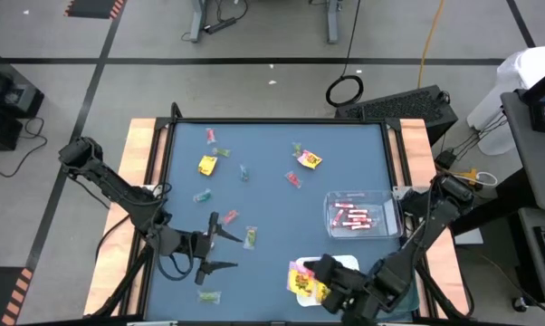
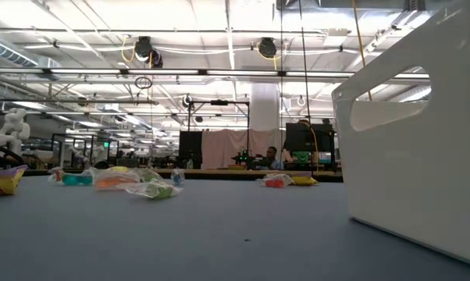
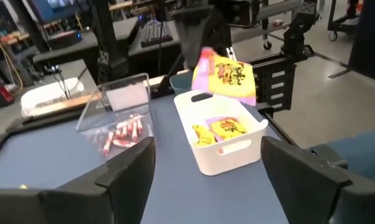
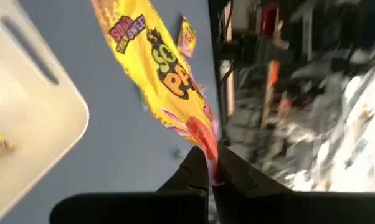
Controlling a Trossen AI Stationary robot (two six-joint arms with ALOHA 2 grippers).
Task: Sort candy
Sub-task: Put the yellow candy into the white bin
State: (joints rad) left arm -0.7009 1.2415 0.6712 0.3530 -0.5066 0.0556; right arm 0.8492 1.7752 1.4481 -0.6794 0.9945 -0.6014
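With pink-red sticks (image 1: 352,217) in the clear tray (image 1: 392,205) and loose candy (image 1: 254,190) across the mat, the right gripper (image 4: 210,176) pinches 1 yellow packet (image 4: 166,71) over the white bin (image 3: 253,140); the left gripper (image 1: 220,243) gapes empty.

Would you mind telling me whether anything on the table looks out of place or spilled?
Nothing looks spilled or damaged. Loose wrapped candies lie scattered across the blue table, unsorted. The right gripper pinches a yellow candy packet by one end over the white bin.
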